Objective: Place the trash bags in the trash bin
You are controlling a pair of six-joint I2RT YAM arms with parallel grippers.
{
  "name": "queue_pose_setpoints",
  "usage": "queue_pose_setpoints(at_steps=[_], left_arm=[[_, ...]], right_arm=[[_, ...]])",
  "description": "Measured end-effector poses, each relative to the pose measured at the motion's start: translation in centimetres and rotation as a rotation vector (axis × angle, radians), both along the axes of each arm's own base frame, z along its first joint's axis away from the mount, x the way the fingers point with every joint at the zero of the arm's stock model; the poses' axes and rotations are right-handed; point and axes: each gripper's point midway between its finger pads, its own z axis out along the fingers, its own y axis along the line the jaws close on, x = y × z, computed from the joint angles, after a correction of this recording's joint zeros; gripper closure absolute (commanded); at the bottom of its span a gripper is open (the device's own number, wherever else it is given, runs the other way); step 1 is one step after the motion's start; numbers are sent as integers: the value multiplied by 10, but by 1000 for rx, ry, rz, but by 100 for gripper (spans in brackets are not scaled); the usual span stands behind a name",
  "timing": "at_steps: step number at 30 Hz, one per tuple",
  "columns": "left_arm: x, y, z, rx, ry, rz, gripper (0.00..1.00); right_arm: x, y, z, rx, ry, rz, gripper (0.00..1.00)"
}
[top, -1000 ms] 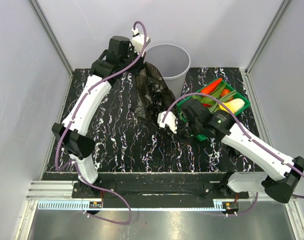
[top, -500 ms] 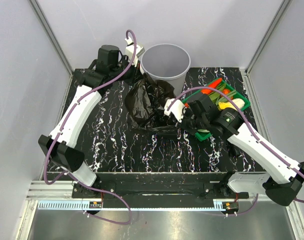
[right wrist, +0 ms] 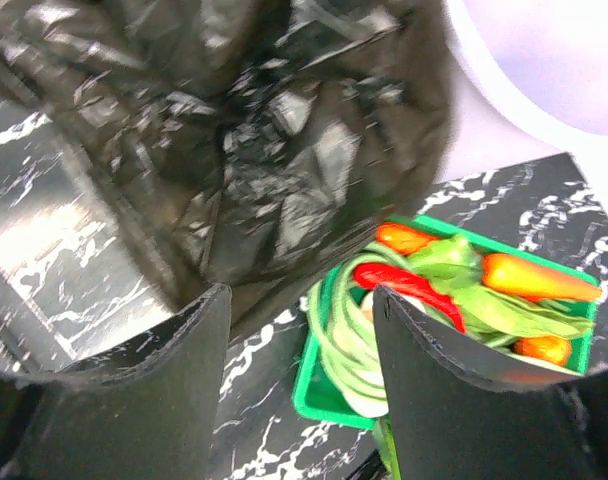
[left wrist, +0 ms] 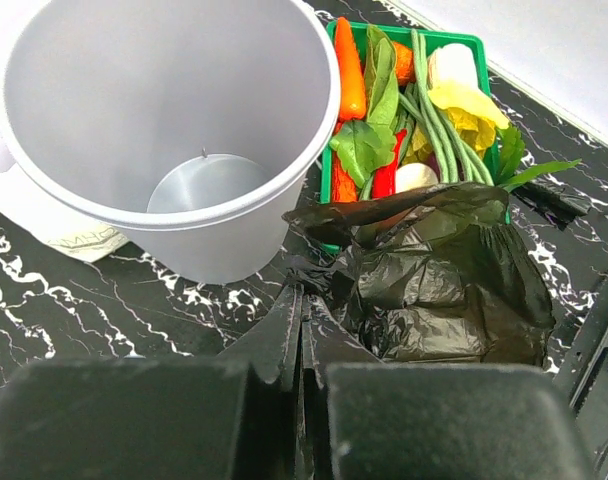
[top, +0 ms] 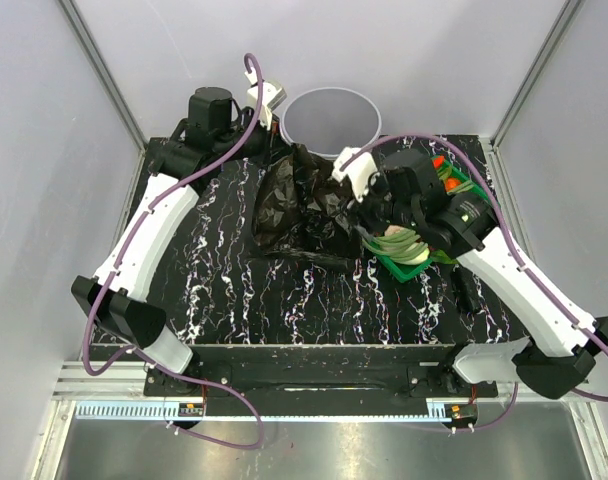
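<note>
Left wrist view showed the left gripper [left wrist: 302,335] pinched tight on a thin fold of the black bag [left wrist: 439,290]. The film ran up from between its two fingers and swelled into a crumpled heap just beyond them. That heap hung in the air outside the grey bin [left wrist: 234,215], close to the bin's outer wall and lapping over the near edge of the green basket [left wrist: 436,38] of vegetables [left wrist: 384,130]. The bin stood upright with nothing in it, and a white packet [left wrist: 54,225] lay at its foot on the side away from the bag. In the right wrist view, the right gripper [right wrist: 299,300] had its fingers [right wrist: 154,390] spread wide and gripped nothing. The bag hung just past the fingertips, mostly ahead of the finger at the left of that picture, with the basket ahead of the other. The film was blurred there, so whether it touched the finger could not be told. Seen from above, the bag hung between the two grippers on the near side of the bin.
</note>
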Motion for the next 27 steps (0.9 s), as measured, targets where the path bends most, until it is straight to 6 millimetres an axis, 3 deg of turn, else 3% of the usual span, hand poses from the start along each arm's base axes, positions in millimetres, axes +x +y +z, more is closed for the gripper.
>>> queue_pose_setpoints(at_steps=[3, 5, 11, 15, 18, 24, 27], left_arm=[[-2, -2, 1, -8, 6, -9, 100], [-3, -3, 1, -10, 8, -16, 100], [-8, -6, 4, -23, 9, -37, 100], [-13, -6, 10, -30, -1, -45, 100], [-17, -4, 17, -36, -19, -48, 100], [-23, 11, 30, 2, -87, -5, 100], [-27, 25, 38, 42, -136, 38, 100]], right_arm=[[24, -1, 15, 29, -46, -86, 30], [42, -1, 15, 41, -54, -142, 29], [74, 8, -22, -8, 0, -230, 27], [86, 12, -36, -25, 17, -257, 40], [91, 12, -35, -5, 13, -271, 29], [90, 15, -29, 18, 21, -258, 21], [88, 16, -13, 45, 10, -240, 16]])
